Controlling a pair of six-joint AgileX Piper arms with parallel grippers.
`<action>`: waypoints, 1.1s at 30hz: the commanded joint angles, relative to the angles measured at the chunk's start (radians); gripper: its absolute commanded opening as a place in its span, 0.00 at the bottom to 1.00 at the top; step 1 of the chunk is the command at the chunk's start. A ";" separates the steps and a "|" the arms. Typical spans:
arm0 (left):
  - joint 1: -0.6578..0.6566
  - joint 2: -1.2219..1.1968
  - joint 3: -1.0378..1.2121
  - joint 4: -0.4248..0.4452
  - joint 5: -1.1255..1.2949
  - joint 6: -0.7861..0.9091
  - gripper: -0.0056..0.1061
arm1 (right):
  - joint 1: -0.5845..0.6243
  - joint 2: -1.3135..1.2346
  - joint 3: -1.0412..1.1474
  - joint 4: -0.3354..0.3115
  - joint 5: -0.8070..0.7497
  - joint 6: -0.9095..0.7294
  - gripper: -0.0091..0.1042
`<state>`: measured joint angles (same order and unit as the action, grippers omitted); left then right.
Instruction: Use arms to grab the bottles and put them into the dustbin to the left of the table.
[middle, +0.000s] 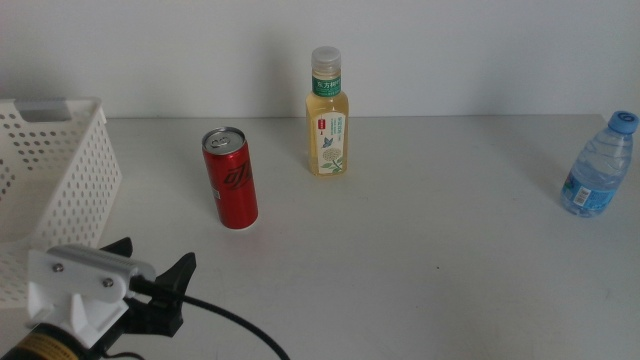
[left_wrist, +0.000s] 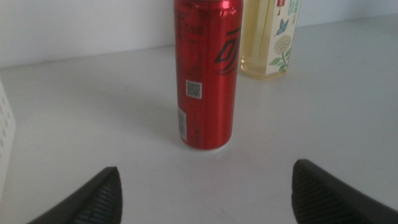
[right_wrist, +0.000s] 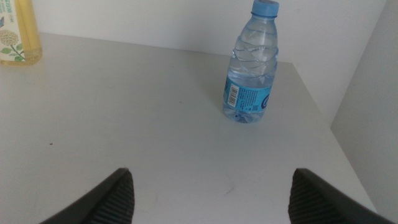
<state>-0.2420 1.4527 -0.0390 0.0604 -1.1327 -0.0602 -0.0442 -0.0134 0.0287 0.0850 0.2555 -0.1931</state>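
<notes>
A slim red soda can (middle: 230, 180) (left_wrist: 206, 74) stands upright left of the table's centre. Behind it to the right is the pale-yellow tea bottle (middle: 328, 120) (left_wrist: 270, 37) (right_wrist: 15, 31). Far right stands the small blue-capped water bottle (middle: 600, 165) (right_wrist: 250, 68). The white perforated dustbin (middle: 50, 190) sits at the left edge. My left gripper (middle: 155, 258) (left_wrist: 208, 193) is low at the front left, open and empty, pointed at the can and short of it. My right gripper (right_wrist: 208, 193) is open and empty, facing the water bottle from a distance; the middle view does not show it.
A black cable (middle: 240, 325) trails from the left arm's white housing (middle: 75, 285) across the front of the table (middle: 420, 260). In the right wrist view the table's side edge (right_wrist: 336, 124) runs just beyond the water bottle. A white wall backs the table.
</notes>
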 joint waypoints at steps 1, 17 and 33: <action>-0.007 0.021 -0.066 0.014 -0.126 -0.015 0.89 | -0.006 -0.021 -0.010 -0.013 -0.074 -0.011 0.64; -0.007 0.269 -0.395 0.068 -0.058 -0.041 0.89 | -0.006 -0.021 -0.010 -0.013 -0.074 -0.011 0.64; -0.007 0.432 -0.657 0.110 0.074 -0.078 0.86 | -0.006 -0.021 -0.010 -0.013 -0.074 -0.011 0.64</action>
<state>-0.2420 1.9193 -0.6582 0.1752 -0.9935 -0.1122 -0.0442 -0.0134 0.0287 0.0850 0.2563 -0.1931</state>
